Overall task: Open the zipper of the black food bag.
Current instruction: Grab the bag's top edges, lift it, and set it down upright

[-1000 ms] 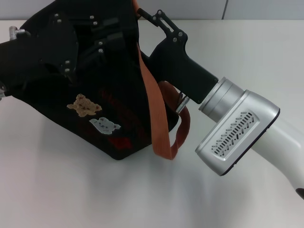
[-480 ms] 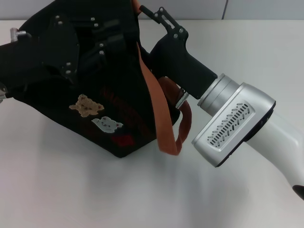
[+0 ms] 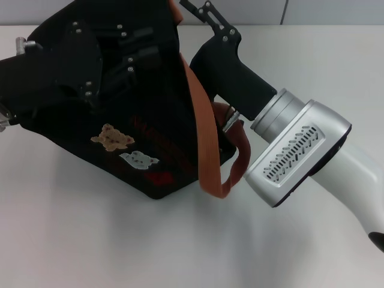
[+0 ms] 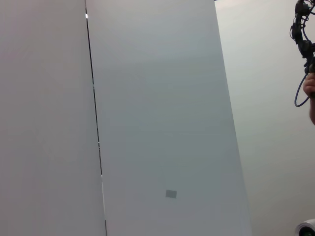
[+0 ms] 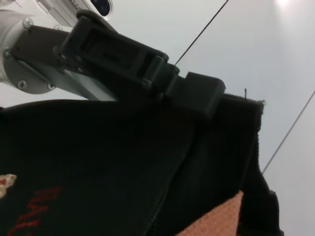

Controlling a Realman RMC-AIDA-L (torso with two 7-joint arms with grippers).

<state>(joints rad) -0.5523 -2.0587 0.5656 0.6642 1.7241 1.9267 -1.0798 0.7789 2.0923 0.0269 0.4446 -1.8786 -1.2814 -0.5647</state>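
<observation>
Black fabric fills the left: the left claw (image 3: 81, 69) lies across the bag (image 3: 150, 132) at its ten o'clock side. In the right wrist view the claw looks clamped on the bag's top edge. The bag sits tipped on the white tabletop (image 3: 90, 240), and over the past second its bear patches have slid a little toward four o'clock. The orange strap (image 3: 204, 144) has swung the same way. The right claw (image 3: 195, 7) has climbed toward twelve o'clock along the bag's far edge. It grips the bag. I judge this as a pull along the zipper line already under way. The zipper itself is not plainly visible. The bag's body lies at about eight o'clock from the right claw, touching it.
</observation>
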